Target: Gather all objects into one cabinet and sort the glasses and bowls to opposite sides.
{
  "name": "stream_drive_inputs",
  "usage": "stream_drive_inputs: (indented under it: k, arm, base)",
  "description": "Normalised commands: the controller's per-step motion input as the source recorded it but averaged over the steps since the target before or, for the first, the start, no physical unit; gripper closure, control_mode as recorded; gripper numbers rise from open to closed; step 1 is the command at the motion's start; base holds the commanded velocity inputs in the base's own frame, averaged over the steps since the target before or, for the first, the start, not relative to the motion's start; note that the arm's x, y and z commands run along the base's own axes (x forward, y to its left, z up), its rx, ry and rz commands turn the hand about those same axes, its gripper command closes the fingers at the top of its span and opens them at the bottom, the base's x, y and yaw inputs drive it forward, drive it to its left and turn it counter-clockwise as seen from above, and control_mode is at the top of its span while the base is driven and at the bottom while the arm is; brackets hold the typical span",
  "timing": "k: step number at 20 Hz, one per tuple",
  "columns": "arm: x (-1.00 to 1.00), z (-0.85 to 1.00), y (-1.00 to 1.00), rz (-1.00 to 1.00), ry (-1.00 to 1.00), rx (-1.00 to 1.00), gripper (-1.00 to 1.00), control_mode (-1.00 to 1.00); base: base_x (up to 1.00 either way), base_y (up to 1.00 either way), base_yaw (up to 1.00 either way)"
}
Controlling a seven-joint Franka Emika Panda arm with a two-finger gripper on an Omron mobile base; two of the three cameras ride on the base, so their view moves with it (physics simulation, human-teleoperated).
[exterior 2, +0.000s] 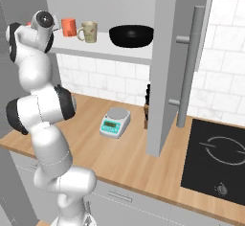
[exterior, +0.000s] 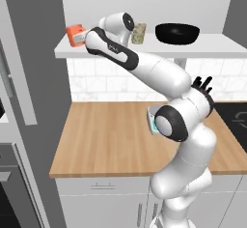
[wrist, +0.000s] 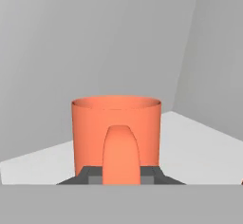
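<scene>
Pale grey cabinet (exterior 2: 95,0) walls back your white shelf (exterior: 217,48) above the wooden counter (exterior: 106,140). At three o'clock on the shelf sits the black bowl (exterior: 177,33), the speckled tumbler (exterior: 139,33) mid-shelf. At nine o'clock your gripper (wrist: 121,174) is clenched on the handled orange cup (wrist: 116,137), upright on the shelf.

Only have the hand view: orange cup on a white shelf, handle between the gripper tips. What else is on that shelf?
Observer: A black bowl sits toward the right end of the shelf.
Operator: Anything left of the bowl?
Observer: A beige cup stands upright just left of it, not touching it.
Operator: What's on the counter below?
Observer: A kitchen scale sits on the wooden counter.
</scene>
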Motion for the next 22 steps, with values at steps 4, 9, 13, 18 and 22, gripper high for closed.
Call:
stream_drive_inputs:
  k: [4, 9, 13, 18, 22]
  arm:
    - [0.44, -0.22, 0.0, -0.02, 0.0, 0.0, 1.0, -1.0]
    - [0.25, -0.08, 0.0, -0.03, 0.0, 0.0, 1.0, -1.0]
    - [0.11, 0.0, 0.03, -0.03, 0.01, 0.0, 1.0, -1.0]
    - [0.17, 0.0, 0.03, -0.05, 0.06, 0.0, -1.0, -1.0]
    - [0.05, 0.0, 0.0, -0.09, 0.02, 0.0, -1.0, -1.0]
  base:
    - [0.0, 0.0, 0.0]
    - [0.0, 0.0, 0.0]
    - [0.0, 0.0, 0.0]
    - [0.0, 0.0, 0.0]
    - [0.0, 0.0, 0.0]
